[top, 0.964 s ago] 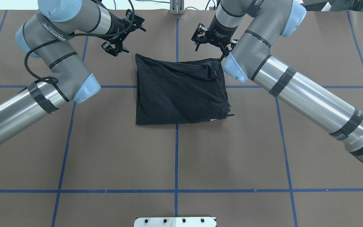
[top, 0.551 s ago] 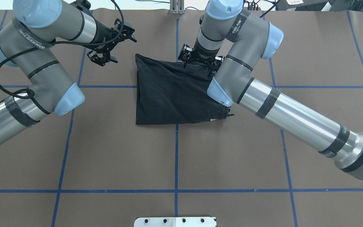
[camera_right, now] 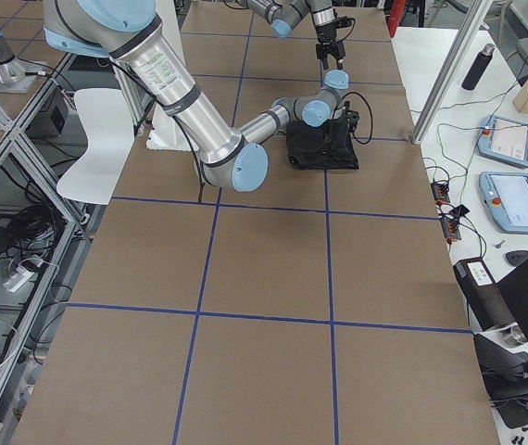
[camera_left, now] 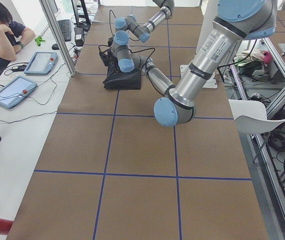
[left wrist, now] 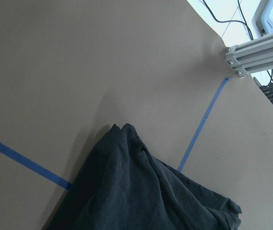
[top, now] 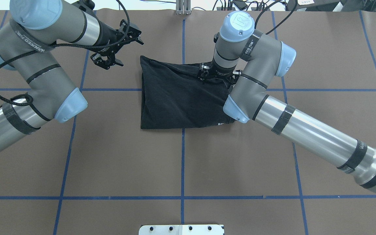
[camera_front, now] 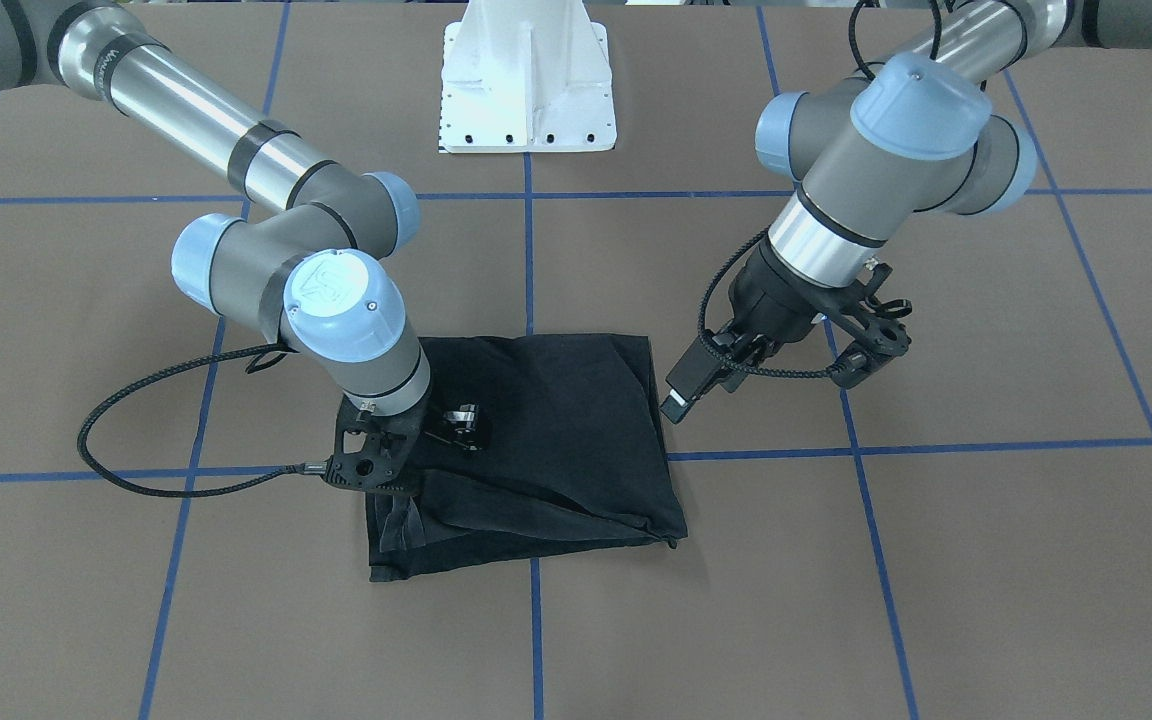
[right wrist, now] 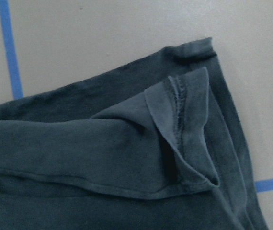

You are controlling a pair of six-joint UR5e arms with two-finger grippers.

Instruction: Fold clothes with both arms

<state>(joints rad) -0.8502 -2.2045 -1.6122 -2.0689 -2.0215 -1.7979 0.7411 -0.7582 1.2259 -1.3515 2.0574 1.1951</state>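
Note:
The black T-shirt (top: 178, 98) lies folded into a rough square at the table's middle, plain side up (camera_front: 556, 430). My right gripper (top: 216, 74) hangs low over its far right corner, fingers spread wide over the rumpled cloth (camera_front: 421, 445); I cannot tell whether they touch it. No fingers show in the right wrist view, only a flipped-over hem flap (right wrist: 184, 120). Apart from the shirt's far left corner, my left gripper (top: 107, 58) is held off the table, open and empty (camera_front: 871, 345). That corner (left wrist: 122, 134) shows in the left wrist view.
Blue tape lines (top: 182, 163) cross the brown table cover. The white pedestal base (camera_front: 526, 90) stands on the robot's side. An aluminium post (top: 182, 8) rises at the far edge. A person (camera_left: 2, 35) sits at a side desk with tablets.
My right arm has swung in from beyond the shirt's far right corner and dropped low over it. My left arm pulled back a little to the left, away from the shirt.

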